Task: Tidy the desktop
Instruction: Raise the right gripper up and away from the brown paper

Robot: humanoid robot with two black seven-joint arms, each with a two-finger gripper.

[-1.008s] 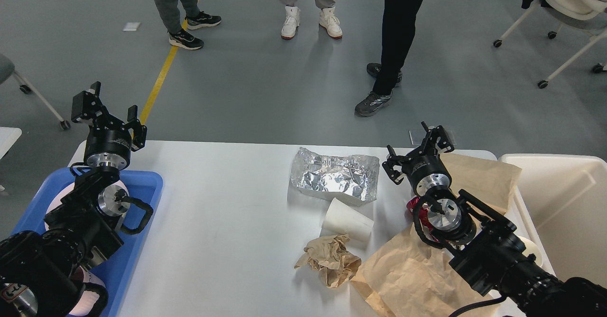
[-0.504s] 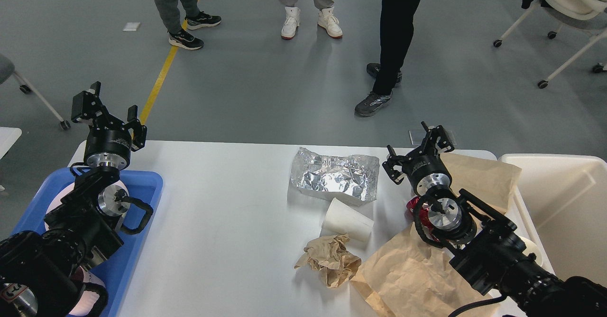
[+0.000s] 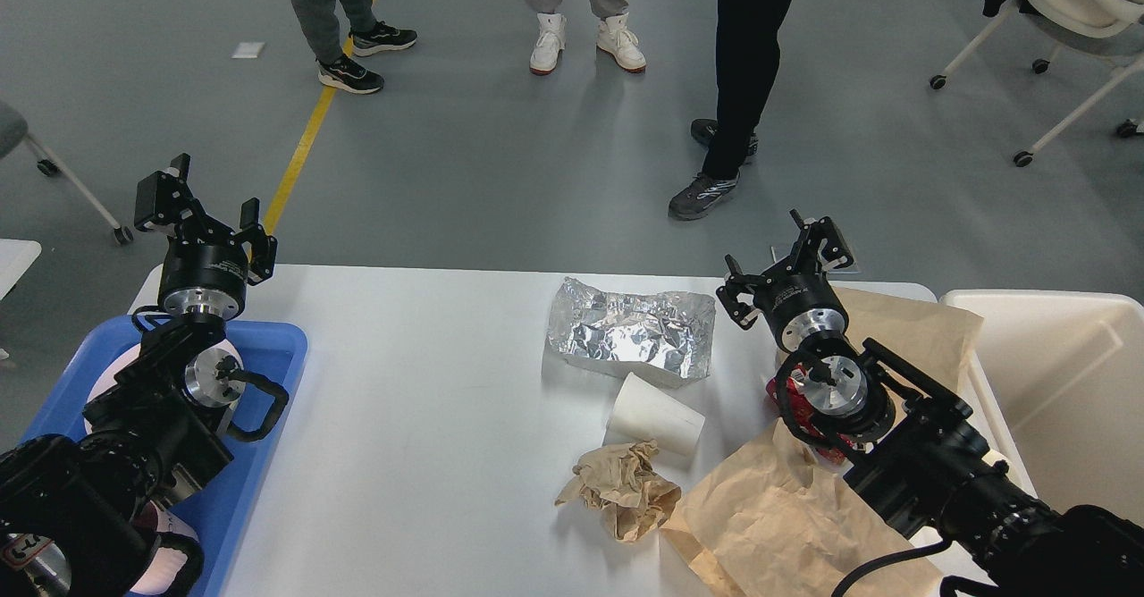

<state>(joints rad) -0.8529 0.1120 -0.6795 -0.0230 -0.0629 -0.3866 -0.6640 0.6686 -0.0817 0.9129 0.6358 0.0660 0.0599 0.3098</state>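
Now, from near to far, here is how things lie.
Brown paper sheet (image 3: pixel 786 517): under the right arm, on the near side of the right gripper.
Crumpled paper ball (image 3: pixel 624 487): near and to the left of the right gripper.
White cup (image 3: pixel 655 414): lying on its side, long way pointing left to right, to the left of the right gripper and nearer than it.
Foil (image 3: pixel 633 329): just to the left of the right gripper.
Right gripper (image 3: pixel 776 262): fingers spread apart, holding nothing, closest to the trash.
Left gripper (image 3: pixel 198 204): fingers apart, holding nothing, well apart from the trash.
Desktop (image 3: pixel 429 382): below both grippers, trash on its right half.
Bin (image 3: pixel 1055 382): to the right of the right gripper, probably where the trash goes.
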